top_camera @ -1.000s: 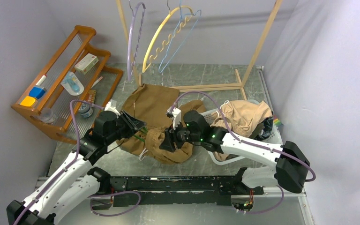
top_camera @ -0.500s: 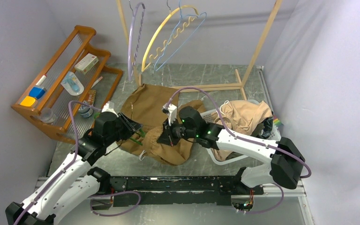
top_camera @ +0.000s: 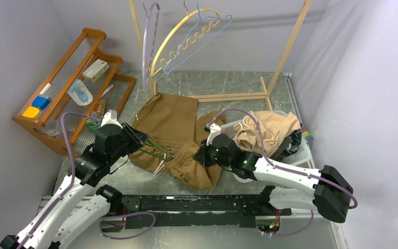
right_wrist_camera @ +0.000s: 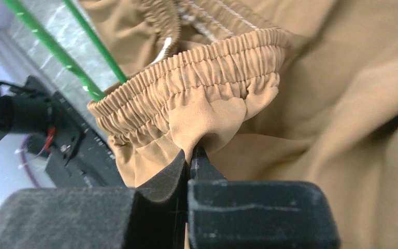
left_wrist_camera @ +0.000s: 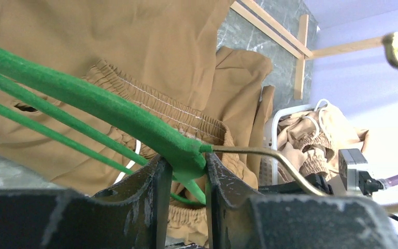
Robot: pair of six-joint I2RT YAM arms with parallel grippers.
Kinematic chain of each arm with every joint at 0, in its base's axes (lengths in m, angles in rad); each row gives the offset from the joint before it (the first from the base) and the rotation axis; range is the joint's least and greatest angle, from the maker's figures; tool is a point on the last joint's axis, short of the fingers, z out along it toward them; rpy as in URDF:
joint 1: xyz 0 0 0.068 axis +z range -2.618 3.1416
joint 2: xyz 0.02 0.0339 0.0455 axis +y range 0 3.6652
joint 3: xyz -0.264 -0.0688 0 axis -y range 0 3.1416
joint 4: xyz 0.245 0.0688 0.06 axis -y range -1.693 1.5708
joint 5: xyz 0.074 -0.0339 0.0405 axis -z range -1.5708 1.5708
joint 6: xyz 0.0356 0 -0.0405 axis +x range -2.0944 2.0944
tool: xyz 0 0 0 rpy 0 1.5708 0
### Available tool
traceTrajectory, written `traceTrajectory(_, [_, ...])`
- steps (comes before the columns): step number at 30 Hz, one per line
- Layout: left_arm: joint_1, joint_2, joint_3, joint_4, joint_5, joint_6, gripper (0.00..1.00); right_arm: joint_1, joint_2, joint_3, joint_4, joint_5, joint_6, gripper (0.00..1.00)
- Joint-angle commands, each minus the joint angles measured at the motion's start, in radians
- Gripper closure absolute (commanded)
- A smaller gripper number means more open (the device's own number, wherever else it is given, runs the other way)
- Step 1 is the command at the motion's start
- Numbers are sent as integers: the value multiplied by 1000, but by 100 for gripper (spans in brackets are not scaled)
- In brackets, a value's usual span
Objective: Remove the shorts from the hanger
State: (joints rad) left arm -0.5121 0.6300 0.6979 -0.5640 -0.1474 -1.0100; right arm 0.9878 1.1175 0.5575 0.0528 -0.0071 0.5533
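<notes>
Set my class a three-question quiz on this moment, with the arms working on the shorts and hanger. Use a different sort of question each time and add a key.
1. True or false: the right gripper is shut on the elastic waistband of the tan-brown shorts.
2. What does the left gripper clamp? A) the green hanger, at the base of its hook; B) a yellow hanger; C) a drawstring.
3. Fill in: the light beige garment lies in the white ____ on the robot's right.

Key: 1 true; 2 A; 3 basket.
</notes>
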Motion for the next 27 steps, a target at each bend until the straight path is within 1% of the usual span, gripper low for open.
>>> traceTrajectory(1, [2, -39, 40, -25, -47, 5, 93, 0, -2, 40, -144, 223, 69, 100])
traceTrajectory(4, [2, -54, 49, -25, -63, 7, 93, 1, -5, 37, -205, 320, 140, 100])
traceTrajectory(6, [2, -55, 57, -27, -65, 9, 93, 1, -5, 28, -204, 341, 178, 100])
traceTrajectory(10, [2, -57, 67, -32, -70, -3, 93, 1, 34, 13, -32, 178, 124, 100])
traceTrajectory(14, [2, -68, 85, -46, -81, -13, 93, 1, 112, 38, 35, 28, 80, 100])
traceTrajectory(16, [2, -76, 101, -65, -92, -9, 93, 1, 144, 48, 9, 46, 97, 100])
traceTrajectory(19, [2, -91, 112, -73, -106, -4, 93, 0, 178, 98, -117, 174, 149, 100])
traceTrajectory(21, [1, -93, 128, -91, -123, 7, 93, 1, 180, 129, -179, 207, 138, 100])
traceTrajectory(23, [2, -88, 142, -114, -141, 6, 93, 2, 152, 122, -178, 196, 117, 100])
traceTrajectory(26, [2, -85, 137, -106, -132, 6, 93, 1, 94, 69, -97, 124, 88, 100])
traceTrajectory(27, [1, -85, 131, -97, -122, 3, 93, 0, 82, 63, -77, 79, 64, 97])
